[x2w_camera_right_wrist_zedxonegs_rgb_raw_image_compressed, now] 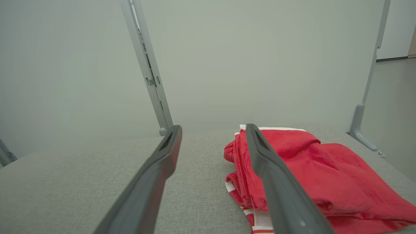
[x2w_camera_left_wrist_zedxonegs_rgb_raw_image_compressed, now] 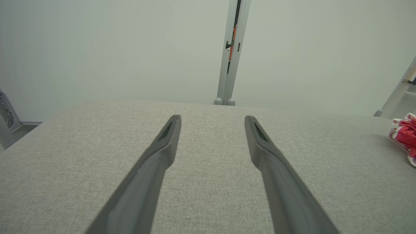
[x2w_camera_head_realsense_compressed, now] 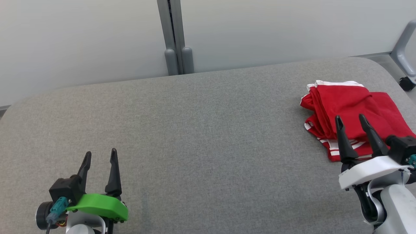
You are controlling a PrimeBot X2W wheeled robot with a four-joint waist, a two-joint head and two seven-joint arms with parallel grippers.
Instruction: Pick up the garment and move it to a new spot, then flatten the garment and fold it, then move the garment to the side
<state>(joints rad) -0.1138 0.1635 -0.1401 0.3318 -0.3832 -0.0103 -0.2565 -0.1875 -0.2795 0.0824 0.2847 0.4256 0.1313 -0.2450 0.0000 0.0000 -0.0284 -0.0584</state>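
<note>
A red garment point(x2w_camera_head_realsense_compressed: 351, 112) with white stripes lies folded in a loose pile at the far right of the grey table point(x2w_camera_head_realsense_compressed: 201, 130). In the right wrist view the garment point(x2w_camera_right_wrist_zedxonegs_rgb_raw_image_compressed: 318, 175) spreads to the right of my fingers. My right gripper point(x2w_camera_head_realsense_compressed: 352, 122) hangs open just over the garment's near edge, nothing between its fingers. My left gripper point(x2w_camera_head_realsense_compressed: 100, 157) is open at the lower left, well away from the cloth, over bare table. The left wrist view catches an edge of the garment point(x2w_camera_left_wrist_zedxonegs_rgb_raw_image_compressed: 404, 135) at its far right.
A pale wall with a grey upright post point(x2w_camera_head_realsense_compressed: 174, 35) stands behind the table. At the far right a grey frame leg with a black caster point(x2w_camera_head_realsense_compressed: 408, 83) sits beyond the table's rounded corner.
</note>
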